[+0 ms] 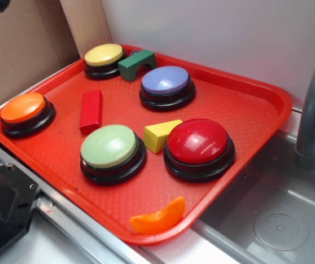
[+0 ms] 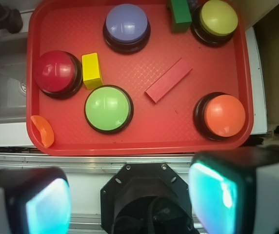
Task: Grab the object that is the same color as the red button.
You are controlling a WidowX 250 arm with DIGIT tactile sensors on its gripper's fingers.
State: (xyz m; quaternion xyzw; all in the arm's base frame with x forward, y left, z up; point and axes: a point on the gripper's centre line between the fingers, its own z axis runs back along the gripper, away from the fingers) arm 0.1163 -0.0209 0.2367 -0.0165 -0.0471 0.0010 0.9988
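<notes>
A small red bar block (image 1: 91, 111) (image 2: 168, 80) lies flat on the red tray (image 1: 245, 104) (image 2: 71, 29), between the orange and purple buttons. The red button (image 1: 197, 141) (image 2: 55, 72), a glossy dome on a black base, stands at the tray's near right in the exterior view. In the wrist view my gripper (image 2: 129, 200) hangs high above the tray's edge, well clear of the block. Its two fingers (image 2: 217, 190) stand wide apart with nothing between them. The gripper barely shows in the exterior view.
Also on the tray are a green button (image 1: 109, 146), purple button (image 1: 166, 81), yellow button (image 1: 104, 55), orange button (image 1: 23, 108), yellow wedge (image 1: 160, 133), green arch block (image 1: 137, 64) and orange slice (image 1: 158, 219). A sink (image 1: 278, 220) and grey tap (image 1: 314, 110) lie right.
</notes>
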